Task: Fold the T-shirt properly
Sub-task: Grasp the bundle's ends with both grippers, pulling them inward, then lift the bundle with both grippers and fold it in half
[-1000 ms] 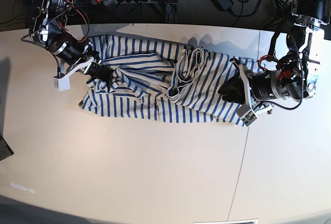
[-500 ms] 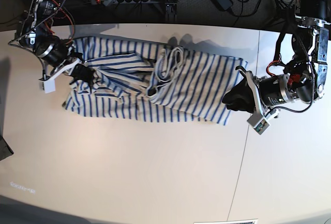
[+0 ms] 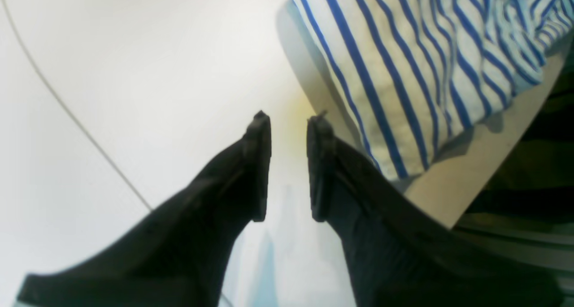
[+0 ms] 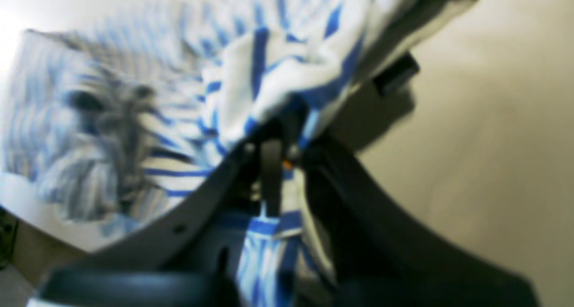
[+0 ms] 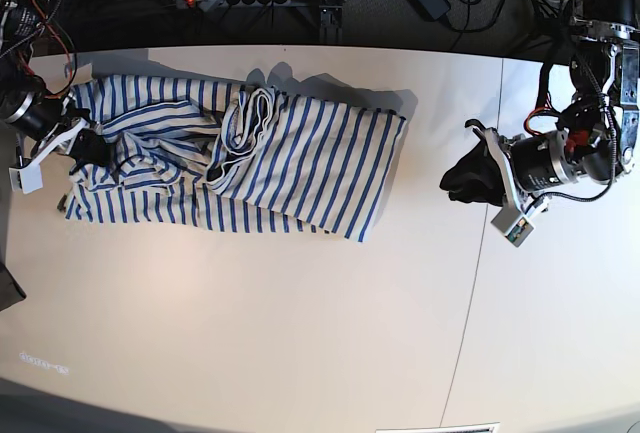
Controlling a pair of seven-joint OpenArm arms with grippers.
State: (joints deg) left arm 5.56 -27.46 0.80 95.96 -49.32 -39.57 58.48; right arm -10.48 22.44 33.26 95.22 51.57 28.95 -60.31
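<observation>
Now your right pincer (image 5: pixel 88 148), at the far left of the tabletop (image 5: pixel 300 333), is clamped on a bunch of the T-shirt (image 5: pixel 270 158); the right wrist view shows striped cloth pinched between its jaws and spilling out above them. The shirt lies stretched along the far edge of the tabletop, left of centre, rumpled and partly doubled over itself, with a twisted ridge of fabric near its middle and its right end lying flat and free.

Your left pincer (image 5: pixel 462 178) hovers over bare tabletop to the right of the shirt, clear of the cloth. Its jaws stand partly open with nothing between them, as the left wrist view makes plain: white surface shows through the gap, and the shirt's striped edge lies just beyond and to one side.

By the look of it you are in the spreading step, drawing the garment out by one end before any proper fold can begin. Little of the task appears done; the cloth is too bunched to crease neatly.

The next move likely calls for the free pincer to reach the shirt's loose right end, close on an edge or corner, and pull against the other so the wrinkles flatten. Watch the left end: it sits close to the tabletop's far-left limit.
</observation>
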